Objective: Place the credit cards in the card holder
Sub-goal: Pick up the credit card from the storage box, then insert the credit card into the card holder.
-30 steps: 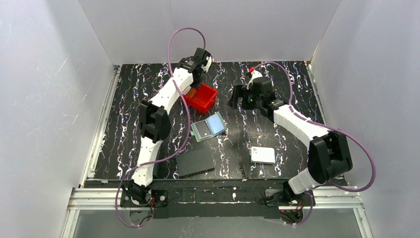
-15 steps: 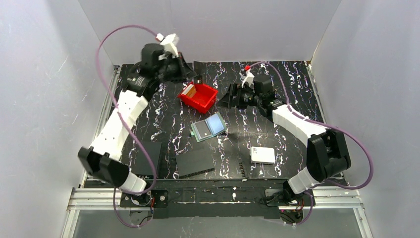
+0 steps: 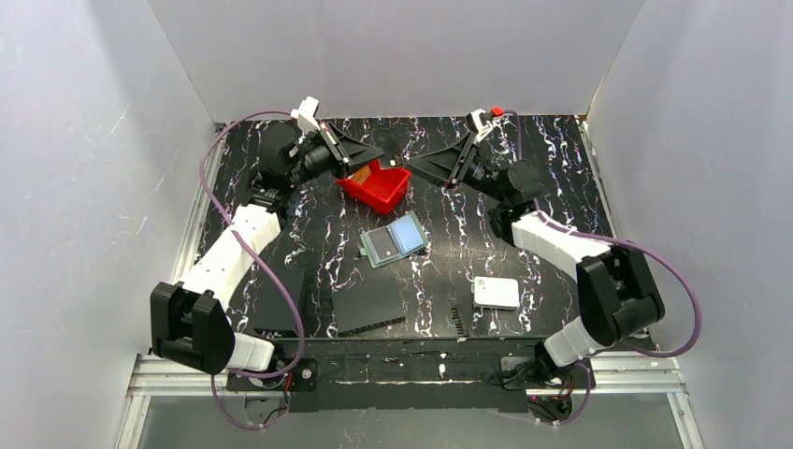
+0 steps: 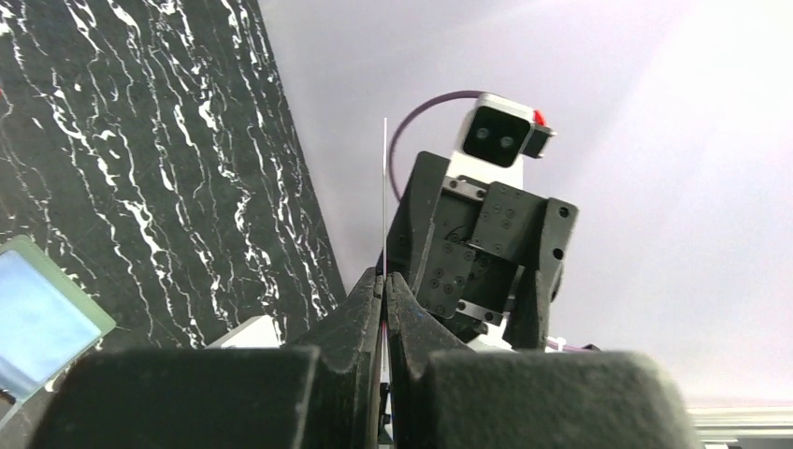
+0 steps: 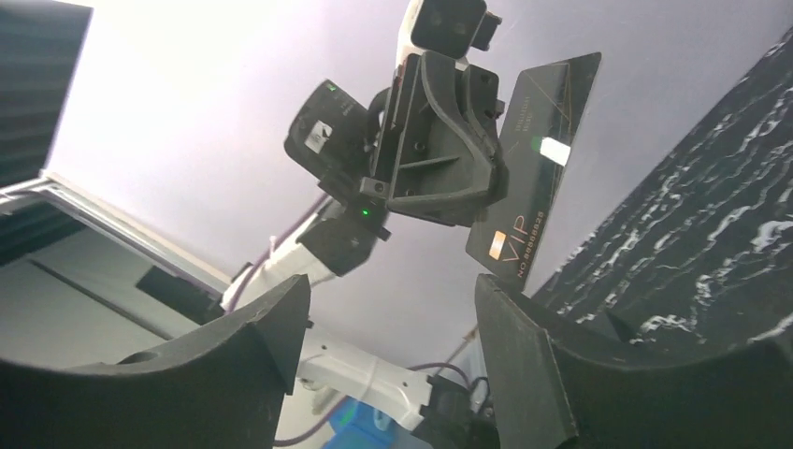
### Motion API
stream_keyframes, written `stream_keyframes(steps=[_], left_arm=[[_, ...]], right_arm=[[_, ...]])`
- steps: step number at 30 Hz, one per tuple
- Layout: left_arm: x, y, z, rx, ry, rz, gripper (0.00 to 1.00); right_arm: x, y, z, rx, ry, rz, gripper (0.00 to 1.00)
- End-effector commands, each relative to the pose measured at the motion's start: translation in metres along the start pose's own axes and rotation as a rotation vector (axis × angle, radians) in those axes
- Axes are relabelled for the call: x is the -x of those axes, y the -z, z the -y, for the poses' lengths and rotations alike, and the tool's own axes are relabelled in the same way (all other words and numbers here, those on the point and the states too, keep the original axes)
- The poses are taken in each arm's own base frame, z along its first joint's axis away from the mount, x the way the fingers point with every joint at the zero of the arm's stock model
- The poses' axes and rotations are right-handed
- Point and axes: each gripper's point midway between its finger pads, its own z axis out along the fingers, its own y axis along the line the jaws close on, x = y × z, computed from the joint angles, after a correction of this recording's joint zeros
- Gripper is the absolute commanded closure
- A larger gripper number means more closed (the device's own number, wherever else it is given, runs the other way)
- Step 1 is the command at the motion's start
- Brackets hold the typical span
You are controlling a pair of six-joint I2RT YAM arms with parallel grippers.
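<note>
My left gripper [image 3: 382,157] [image 4: 384,276] is shut on a credit card [image 5: 535,201], dark with gold VIP lettering. In the left wrist view the card shows edge-on as a thin pale line. It hangs in the air above the red bin [image 3: 385,189]. My right gripper [image 3: 413,169] [image 5: 393,318] faces it tip to tip. Its jaws are open, with nothing between them, and the card's lower corner sits just beyond the right finger [image 5: 514,355]. An orange card [image 3: 358,173] lies in the bin. The card holder [image 3: 395,239] [image 4: 37,323] lies open on the table.
A white rounded box [image 3: 496,293] lies at the near right. Two flat black rectangles [image 3: 367,304] [image 3: 279,301] lie toward the near edge. White walls close in the back and both sides.
My left gripper has come up out of the red bin with the card and swung to face right. My right gripper has tipped up toward it, and its jaws have narrowed a little.
</note>
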Motion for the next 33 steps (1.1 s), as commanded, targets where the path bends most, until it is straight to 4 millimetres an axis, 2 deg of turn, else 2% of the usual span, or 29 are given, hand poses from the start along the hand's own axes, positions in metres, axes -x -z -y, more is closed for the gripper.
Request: stream_keyframes(steps=[1, 6, 10, 15, 17, 19, 21, 24, 26, 29, 33], left_arm=[[-0.007, 0.014, 0.039, -0.148, -0.006, -0.004, 1.0], [-0.021, 0.011, 0.031, -0.149, 0.022, -0.034, 1.0], [-0.031, 0.008, 0.024, -0.145, 0.036, -0.05, 1.0], [-0.033, 0.01, 0.028, -0.173, 0.05, -0.049, 1.0], [-0.032, 0.013, 0.034, -0.186, 0.021, -0.038, 1.0], [-0.032, 0.016, 0.032, -0.174, -0.006, -0.031, 1.0], [-0.037, 0.018, 0.014, -0.115, -0.005, -0.034, 1.0], [-0.053, 0.024, -0.025, 0.0, 0.007, -0.059, 1.0], [-0.063, 0.032, -0.053, 0.081, 0.008, -0.071, 1.0], [-0.081, 0.039, -0.083, 0.175, 0.027, -0.158, 1.0], [-0.104, 0.041, -0.12, 0.254, 0.078, -0.261, 1.0]], right_arm=[[0.002, 0.001, -0.014, 0.128, -0.084, 0.049, 0.28], [-0.005, 0.001, -0.001, 0.108, -0.117, 0.042, 0.3], [-0.006, 0.004, 0.0, 0.111, -0.124, 0.049, 0.41], [-0.011, 0.006, 0.012, 0.062, -0.138, 0.047, 0.46], [-0.01, 0.01, 0.012, 0.047, -0.118, 0.046, 0.45], [-0.005, 0.017, 0.02, -0.029, -0.053, 0.053, 0.38], [-0.01, 0.025, 0.055, -0.211, -0.008, 0.004, 0.29], [-0.019, 0.052, 0.109, -0.504, 0.125, -0.107, 0.28], [-0.024, 0.068, 0.134, -0.616, 0.19, -0.16, 0.28], [-0.036, 0.079, 0.16, -0.677, 0.218, -0.274, 0.22], [-0.062, 0.084, 0.193, -0.675, 0.128, -0.399, 0.22]])
